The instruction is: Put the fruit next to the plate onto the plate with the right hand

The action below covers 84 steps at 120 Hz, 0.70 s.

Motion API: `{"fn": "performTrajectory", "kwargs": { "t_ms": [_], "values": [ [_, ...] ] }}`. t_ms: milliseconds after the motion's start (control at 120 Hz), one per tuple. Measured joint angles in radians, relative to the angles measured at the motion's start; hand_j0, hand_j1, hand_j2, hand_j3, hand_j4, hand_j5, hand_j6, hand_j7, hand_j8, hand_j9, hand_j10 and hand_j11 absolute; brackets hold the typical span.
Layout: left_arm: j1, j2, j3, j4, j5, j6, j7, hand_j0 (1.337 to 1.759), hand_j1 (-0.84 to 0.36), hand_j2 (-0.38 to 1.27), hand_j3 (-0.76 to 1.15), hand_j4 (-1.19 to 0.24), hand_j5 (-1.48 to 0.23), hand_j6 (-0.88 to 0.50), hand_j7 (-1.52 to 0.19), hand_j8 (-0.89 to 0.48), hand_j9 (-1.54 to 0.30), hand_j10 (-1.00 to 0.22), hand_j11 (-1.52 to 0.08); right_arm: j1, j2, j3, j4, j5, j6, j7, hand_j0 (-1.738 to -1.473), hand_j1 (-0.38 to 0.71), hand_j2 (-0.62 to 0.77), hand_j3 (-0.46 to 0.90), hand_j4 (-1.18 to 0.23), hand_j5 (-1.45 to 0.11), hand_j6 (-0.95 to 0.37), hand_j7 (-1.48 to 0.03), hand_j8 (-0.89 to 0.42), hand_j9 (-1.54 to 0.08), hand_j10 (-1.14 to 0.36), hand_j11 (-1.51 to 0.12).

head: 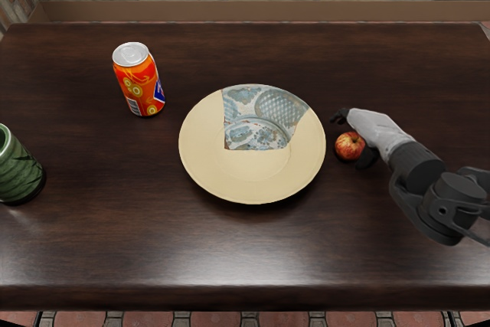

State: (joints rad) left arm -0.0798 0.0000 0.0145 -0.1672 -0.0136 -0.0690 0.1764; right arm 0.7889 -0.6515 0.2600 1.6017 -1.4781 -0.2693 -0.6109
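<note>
One small round red apple (349, 145) sits centre-right just beside round cream plate (200, 151) w/ patterned centre; grey right hand (371, 132) at apple's right side, grip can't tell.

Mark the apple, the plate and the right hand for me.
apple (350, 145): head view, middle of its red skin.
plate (200, 151): head view, bare tan left rim.
right hand (375, 129): head view, grey back of the hand.
</note>
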Motion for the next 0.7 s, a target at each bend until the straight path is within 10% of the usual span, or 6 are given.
{"fn": "performTrajectory", "kwargs": {
  "t_ms": [700],
  "values": [
    [0.000, 0.000, 0.000, 0.000, 0.000, 0.000, 0.000, 1.658, 0.34, 0.00, 0.00, -0.01, -0.01, -0.01, -0.01, -0.01, -0.01, -0.01, -0.01, -0.008, 0.024, -0.002, -0.027, -0.001, -0.008, 0.000, -1.658, 0.15, -0.08, 0.00, -0.42, -0.54, -0.42, -0.54, -0.42, -0.54, -0.42, -0.54]
  ]
}}
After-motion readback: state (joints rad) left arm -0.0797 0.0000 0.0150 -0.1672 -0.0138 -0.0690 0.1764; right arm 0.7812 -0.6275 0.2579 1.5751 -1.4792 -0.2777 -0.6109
